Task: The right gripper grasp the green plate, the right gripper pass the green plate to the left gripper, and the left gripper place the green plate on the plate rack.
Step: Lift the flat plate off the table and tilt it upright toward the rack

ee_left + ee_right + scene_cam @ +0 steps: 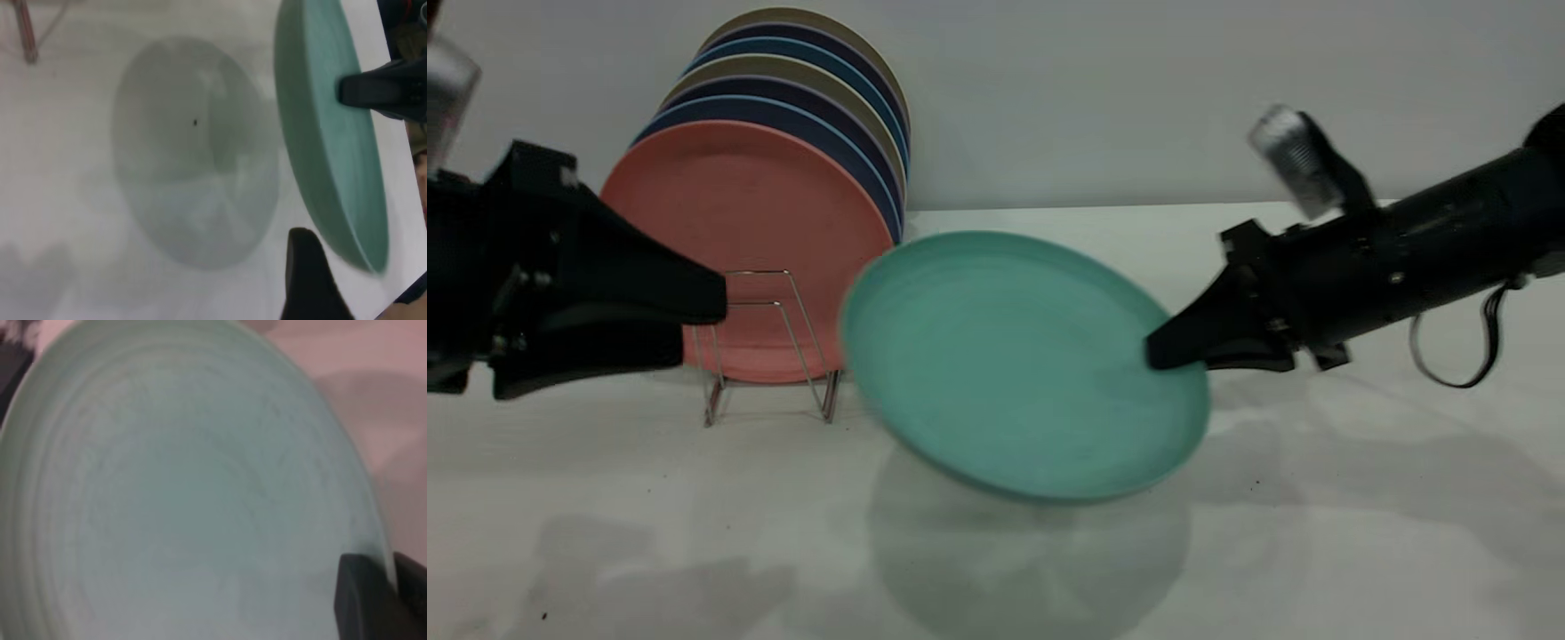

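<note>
The green plate (1014, 364) hangs tilted above the table (1316, 533), mid-scene. The right gripper (1169, 348) is clamped on its right rim. At far left, the left gripper (694, 320) waits with jaws parted, before the plate rack (769, 342) holding the salmon-pink plate (738, 222).

I see the plate rack (769, 342) partly hidden behind the left hand (694, 307); the green plate (187, 493) overruns my right wrist frame.
</note>
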You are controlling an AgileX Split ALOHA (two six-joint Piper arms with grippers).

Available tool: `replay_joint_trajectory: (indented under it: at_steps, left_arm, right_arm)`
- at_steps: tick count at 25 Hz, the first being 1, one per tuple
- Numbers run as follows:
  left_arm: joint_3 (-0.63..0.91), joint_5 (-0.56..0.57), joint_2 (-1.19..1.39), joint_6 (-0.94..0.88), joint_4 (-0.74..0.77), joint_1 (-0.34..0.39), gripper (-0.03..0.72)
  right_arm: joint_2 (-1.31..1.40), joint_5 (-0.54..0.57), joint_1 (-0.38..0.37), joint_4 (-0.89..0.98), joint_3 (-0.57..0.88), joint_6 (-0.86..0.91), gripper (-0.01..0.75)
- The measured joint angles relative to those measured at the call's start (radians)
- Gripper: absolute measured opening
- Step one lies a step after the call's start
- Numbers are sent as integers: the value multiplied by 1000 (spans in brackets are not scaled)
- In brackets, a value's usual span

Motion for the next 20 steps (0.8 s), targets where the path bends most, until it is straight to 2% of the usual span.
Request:
replay_joint_trajectory:
  at_steps: [9, 14, 17, 20]
  left_arm:
    - [-1, -1, 13, 4, -19, 0, 442]
    - [-2, 0, 13, 4, -19, 0, 425]
    - [-2, 6, 13, 4, -20, 0, 360]
    - [-2, -2, 13, 4, -22, 0, 210]
  right_arm:
    - [-1, 82, 129, 27, 0, 6, 14]
    - [-1, 173, 181, 106, 0, -5, 19]
    - [-1, 200, 200, 133, 0, -17, 32]
    - [-1, 214, 201, 142, 0, -21, 65]
